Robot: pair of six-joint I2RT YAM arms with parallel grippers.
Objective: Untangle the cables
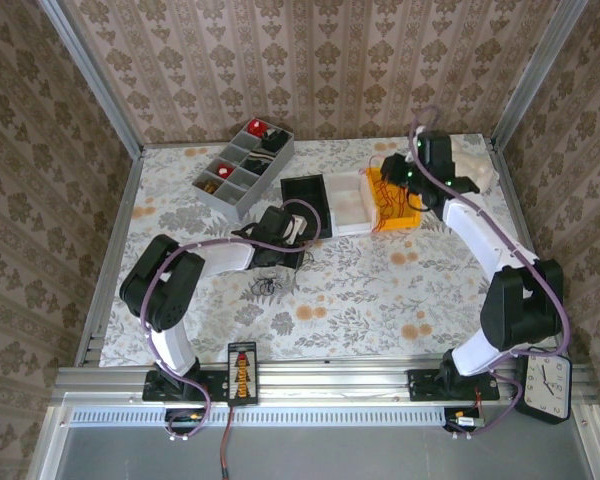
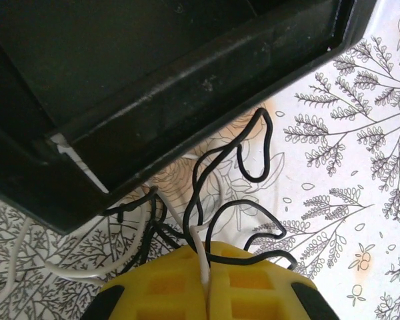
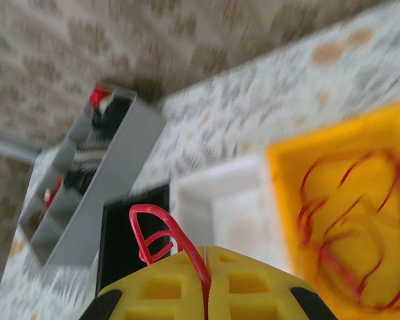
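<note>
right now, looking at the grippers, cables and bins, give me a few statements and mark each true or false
1. The left gripper is shut on the white cable. True.
2. The right gripper is open and holds nothing. False: it is shut on the red cable.
3. Loops of red cable lie in the yellow bin. True.
4. The black bin stands between the white bin and the yellow bin. False: the white bin is the middle one.
5. The black cable lies inside the black bin. False: it loops on the tablecloth in front of it.
</note>
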